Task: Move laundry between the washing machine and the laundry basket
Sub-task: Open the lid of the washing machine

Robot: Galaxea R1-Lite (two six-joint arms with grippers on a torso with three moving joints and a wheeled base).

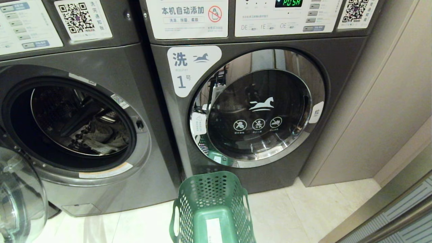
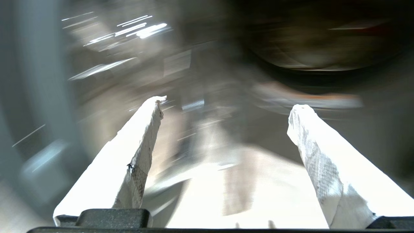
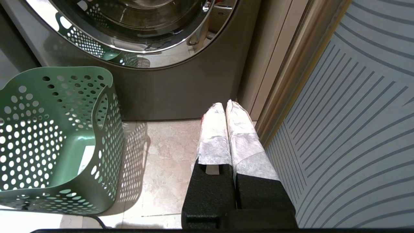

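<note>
currently the left gripper (image 2: 226,106) is spread wide, grasping nothing; the right gripper (image 3: 226,111) is clenched empty, just beside the laundry basket (image 3: 106,155); grey garment (image 1: 101,135) inside the open washing machine (image 1: 101,189).

The left end effector (image 2: 226,106) has its two white-wrapped fingers (image 2: 136,142) spread wide with nothing between them. The right end effector (image 3: 226,106) points downward, its wrapped fingers (image 3: 213,132) pressed together, empty.

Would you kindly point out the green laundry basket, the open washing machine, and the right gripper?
green laundry basket (image 1: 206,189): head view, perforated far wall.
open washing machine (image 1: 145,141): head view, grey ring around its opening.
right gripper (image 3: 226,105): right wrist view, between its closed fingertips.
</note>
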